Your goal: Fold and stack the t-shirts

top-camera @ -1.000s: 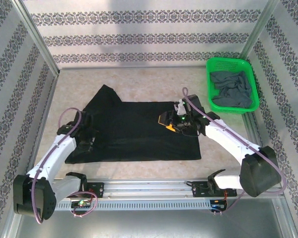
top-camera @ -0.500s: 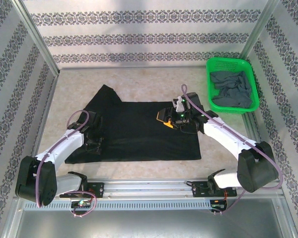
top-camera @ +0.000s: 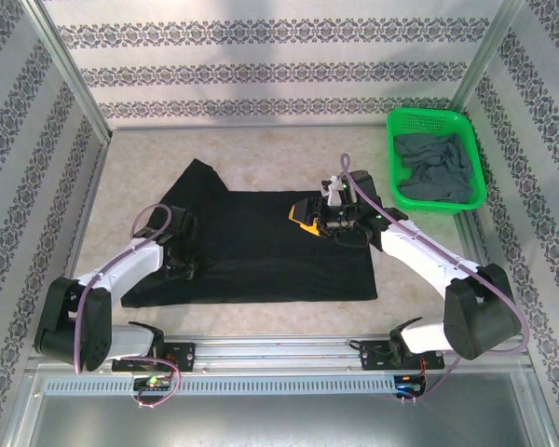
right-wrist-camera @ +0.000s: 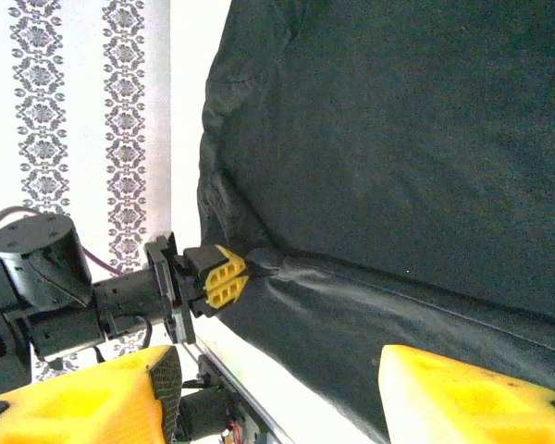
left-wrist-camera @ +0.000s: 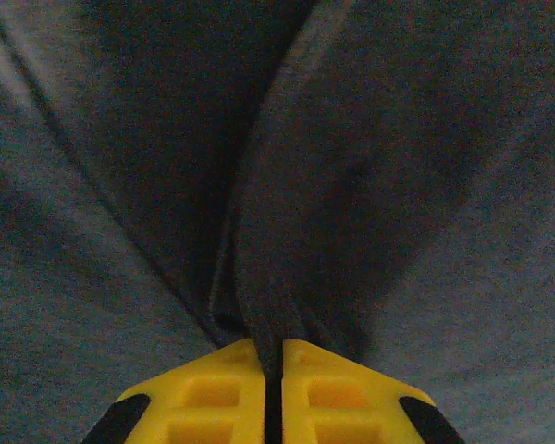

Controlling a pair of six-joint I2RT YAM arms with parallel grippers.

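T-shirt (left-wrist-camera: 398,185) fold, pinched by left gripper (left-wrist-camera: 271,346)

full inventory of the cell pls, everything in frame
black t-shirt: 1, black, spread flat mid-table
grey t-shirt: 1, slate grey, crumpled inside the basket
basket: 1, green mesh plastic, far right corner of the table
table: 1, beige, under everything
walls: 3, white with grey patterned bands, left, back and right
rail: 1, bare metal, near edge, carries the arm bases
arms: 2, white and black, reaching in from the near edge
left gripper: 1, yellow fingers, shut on a fold in the black t-shirt's left part
right gripper: 1, yellow fingers, open over the black t-shirt's right part
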